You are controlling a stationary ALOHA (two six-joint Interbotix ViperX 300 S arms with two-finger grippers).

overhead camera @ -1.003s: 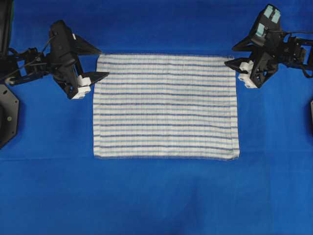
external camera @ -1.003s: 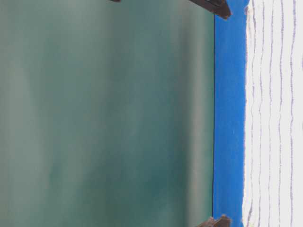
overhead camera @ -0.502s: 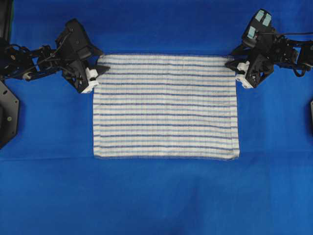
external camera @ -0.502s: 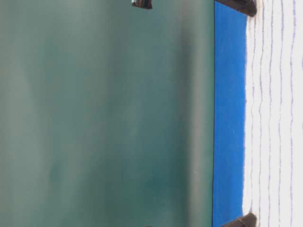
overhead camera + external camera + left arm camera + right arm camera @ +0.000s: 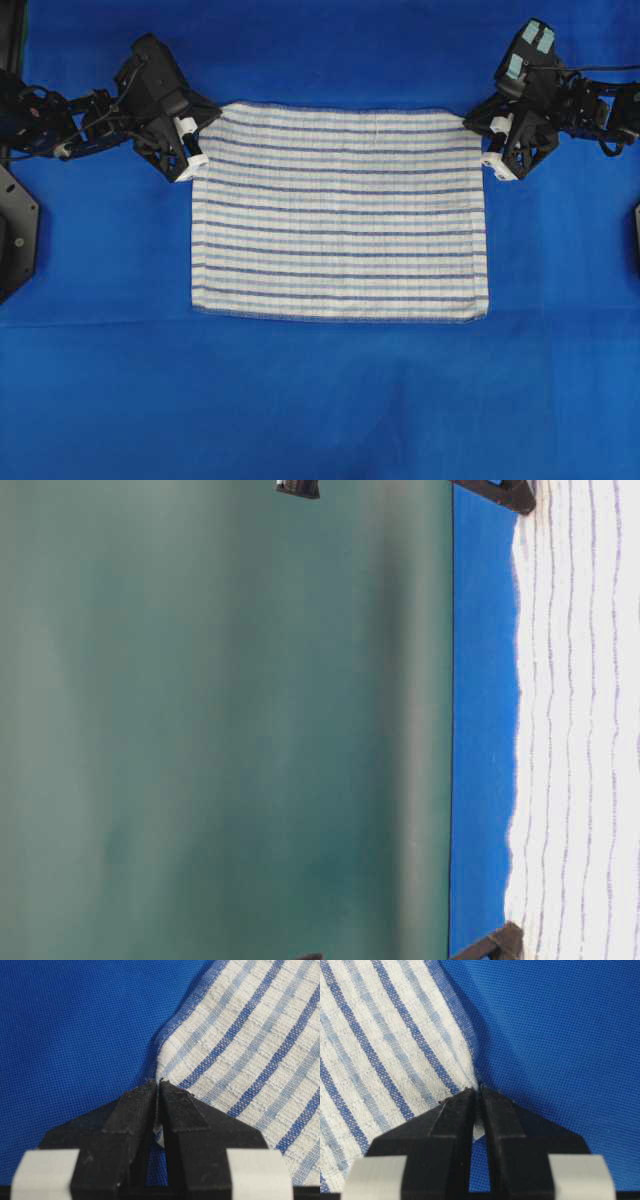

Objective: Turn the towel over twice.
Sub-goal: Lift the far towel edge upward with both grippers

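Far corners newly pinched; towel (image 5: 340, 212) crosswise.

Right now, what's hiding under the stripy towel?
A plain blue cloth shows all around the towel, so it probably runs underneath too. The towel covers that part, so anything else beneath it can't be seen.

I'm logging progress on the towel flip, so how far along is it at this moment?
Done: the left pincer and the right pincer are each shut on a far corner of the towel. In hand: those corners look pinched up and its far edge bows slightly. Left: both turn-overs, since the towel lies spread on the blue cloth.
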